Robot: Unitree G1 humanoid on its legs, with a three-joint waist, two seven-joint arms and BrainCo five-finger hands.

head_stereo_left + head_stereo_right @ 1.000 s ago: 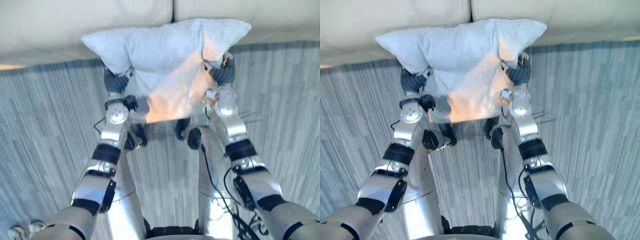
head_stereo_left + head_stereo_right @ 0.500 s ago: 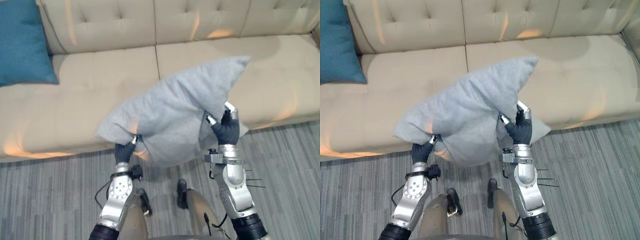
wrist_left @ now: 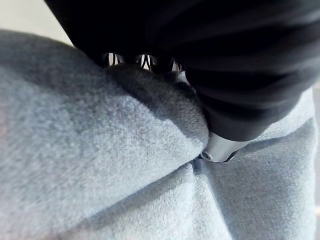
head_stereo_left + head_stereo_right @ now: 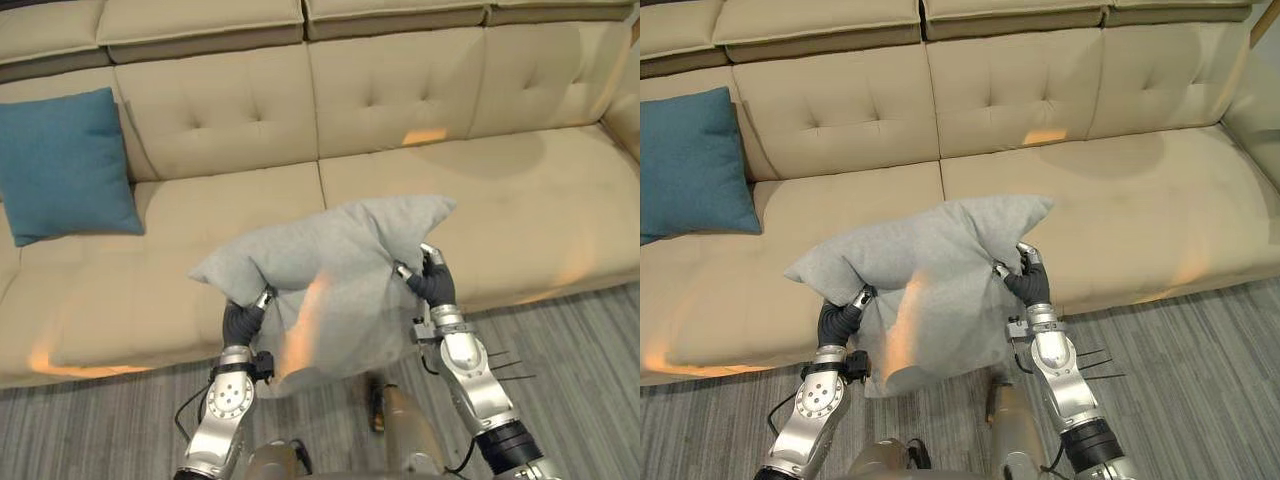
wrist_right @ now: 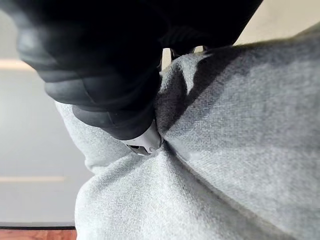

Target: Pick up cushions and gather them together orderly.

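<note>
Pinching the grey cushion (image 4: 335, 262), left hand (image 4: 243, 322) and right hand (image 4: 435, 286) hold it aloft; sofa (image 4: 470, 185) behind.

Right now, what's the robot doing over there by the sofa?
The robot is holding a grey cushion up in front of the beige sofa, its left hand gripping one side and its right hand the other. A blue cushion leans against the backrest at the sofa's left end. The grey one has not yet been set down beside it.
</note>
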